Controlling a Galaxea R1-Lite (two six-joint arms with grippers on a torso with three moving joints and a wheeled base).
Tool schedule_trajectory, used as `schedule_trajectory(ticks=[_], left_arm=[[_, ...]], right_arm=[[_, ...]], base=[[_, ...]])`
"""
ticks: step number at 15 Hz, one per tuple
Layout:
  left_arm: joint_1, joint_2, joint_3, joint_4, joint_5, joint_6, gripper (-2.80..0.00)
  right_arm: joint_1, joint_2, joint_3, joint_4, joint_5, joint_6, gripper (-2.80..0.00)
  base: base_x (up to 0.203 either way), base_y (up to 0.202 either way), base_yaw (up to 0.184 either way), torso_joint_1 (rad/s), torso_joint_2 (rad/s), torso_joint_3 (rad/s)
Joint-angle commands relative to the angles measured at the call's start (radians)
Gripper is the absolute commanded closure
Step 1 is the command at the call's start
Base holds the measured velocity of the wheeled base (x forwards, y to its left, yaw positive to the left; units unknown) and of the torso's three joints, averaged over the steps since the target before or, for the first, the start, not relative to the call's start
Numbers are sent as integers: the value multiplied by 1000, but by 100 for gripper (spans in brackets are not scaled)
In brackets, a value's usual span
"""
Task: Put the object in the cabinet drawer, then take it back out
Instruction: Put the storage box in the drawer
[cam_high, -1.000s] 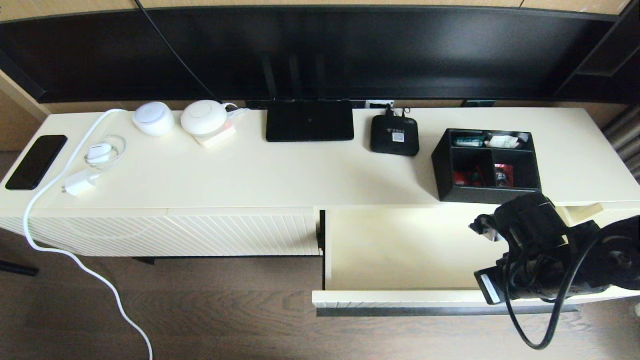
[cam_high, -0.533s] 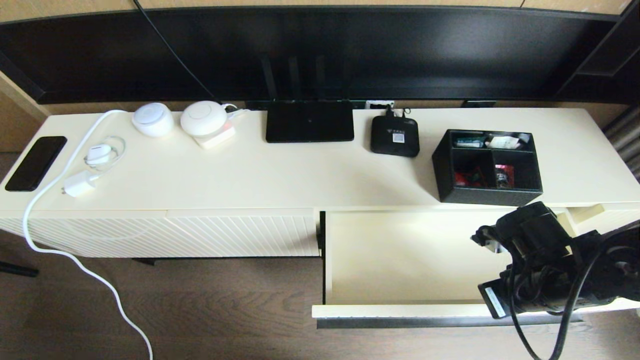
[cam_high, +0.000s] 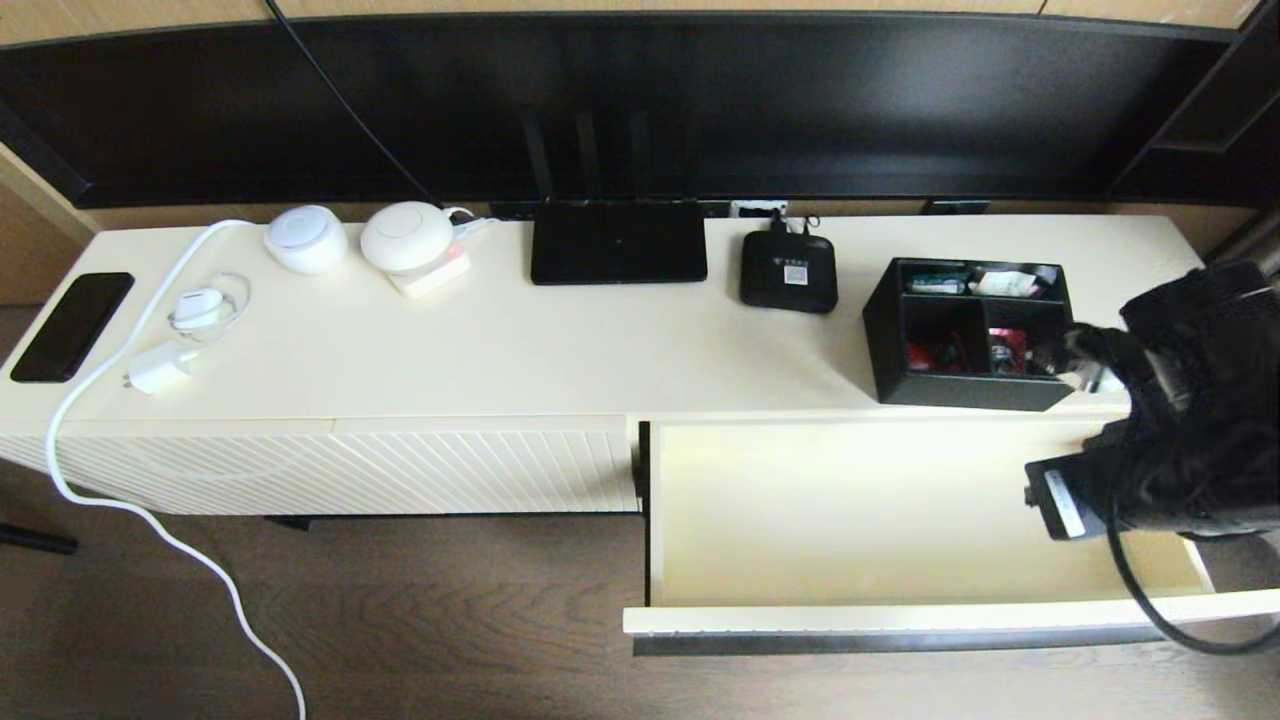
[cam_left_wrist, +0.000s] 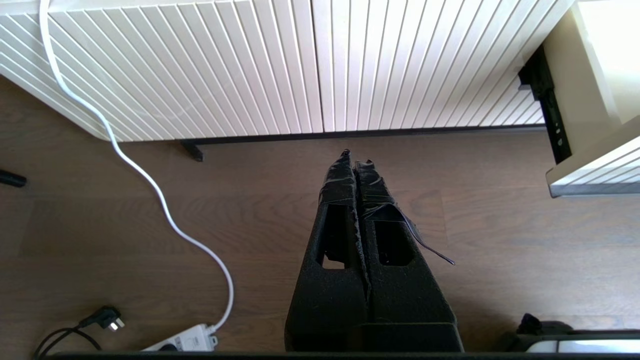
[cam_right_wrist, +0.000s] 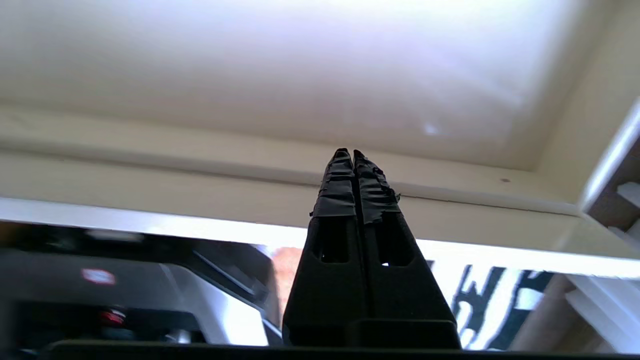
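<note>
The black organiser box (cam_high: 970, 330), with red, green and white items in its three compartments, stands on the cabinet top at the right. Below it the cream drawer (cam_high: 880, 510) is pulled out and holds nothing; its dark handle bar (cam_high: 900, 640) runs under the front rim. My right arm (cam_high: 1180, 420) hangs over the drawer's right end, just right of the box. In the right wrist view my right gripper (cam_right_wrist: 353, 152) is shut on nothing, pointing at the cream drawer panels (cam_right_wrist: 300, 75). My left gripper (cam_left_wrist: 355, 156), shut and empty, hangs above the wooden floor.
On the top stand a flat black router (cam_high: 618, 242), a small black device (cam_high: 789, 272), two white round gadgets (cam_high: 406, 236), a charger (cam_high: 160, 365) and a phone (cam_high: 70, 325). A white cable (cam_high: 150, 515) trails to the floor. The closed ribbed front (cam_left_wrist: 280, 65) lies left of the drawer.
The drawer has slid out a little further. My right arm has left the drawer's front rim and moved back and to the right, close beside the organiser box.
</note>
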Motion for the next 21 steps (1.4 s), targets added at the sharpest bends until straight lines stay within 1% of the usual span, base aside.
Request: schedule_trajectory(ticks=[1,3,5,8,9,10,11,13,15,18,19,21], left_arm=[[0,2,-1,0,0,0,0],[0,2,0,0,0,0,0],[0,2,0,0,0,0,0],[0,2,-1,0,0,0,0],[0,1,-1,0,0,0,0],[0,2,0,0,0,0,0],[0,2,-1,0,0,0,0],[0,2,0,0,0,0,0],[0,2,0,0,0,0,0],[0,2,0,0,0,0,0],[0,2,0,0,0,0,0],[0,2,0,0,0,0,0]], right_arm=[[0,-43,-135,62,-4,42,0],[-2,-20,-268,123,-8,76,0],[-3,58,-395,180,-28,98,0],[-6,146,-541,248,-62,137,0],[-7,170,-574,289,-85,144,-208],[-7,188,-588,301,-103,154,-280],[-7,205,-612,303,-107,160,-280],[-12,243,-668,315,-109,208,-280],[-26,287,-690,321,-106,228,-280],[-42,349,-735,321,-98,292,-280],[-52,369,-740,319,-95,298,-280],[-62,385,-751,311,-56,297,-280]], base=[[0,0,0,0,0,0],[0,0,0,0,0,0],[0,0,0,0,0,0],[0,0,0,0,0,0],[0,0,0,0,0,0],[0,0,0,0,0,0],[0,0,0,0,0,0],[0,0,0,0,0,0],[0,0,0,0,0,0],[0,0,0,0,0,0],[0,0,0,0,0,0],[0,0,0,0,0,0]])
